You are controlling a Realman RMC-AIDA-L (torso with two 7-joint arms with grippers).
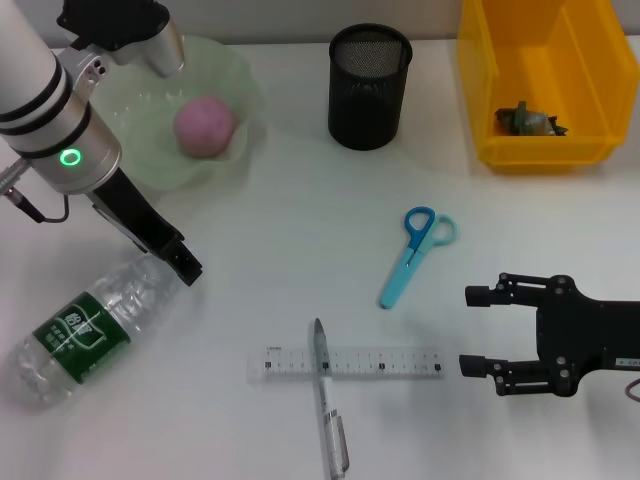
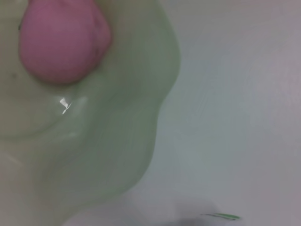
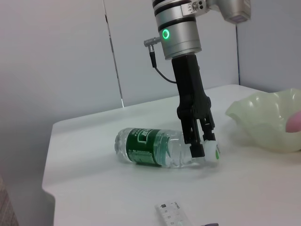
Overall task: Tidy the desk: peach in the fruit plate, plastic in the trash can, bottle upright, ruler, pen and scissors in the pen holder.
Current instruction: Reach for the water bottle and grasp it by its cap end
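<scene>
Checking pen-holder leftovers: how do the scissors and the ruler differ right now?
The scissors are opaque blue and lie diagonally, handles toward the pen holder; the ruler is clear plastic and lies flat across the desk, side to side. The ruler has the pen lying across it; nothing touches the scissors. The scissors lie nearer the pen holder than the ruler does. Both are still on the desk, ungrasped.

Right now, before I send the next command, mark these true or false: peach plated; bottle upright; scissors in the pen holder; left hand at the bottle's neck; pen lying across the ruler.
1. The peach is in the fruit plate. True.
2. The bottle stands upright. False: it lies on its side.
3. The scissors are in the pen holder. False: they lie on the desk.
4. The left hand is at the bottle's neck. True.
5. The pen crosses the ruler. True.
</scene>
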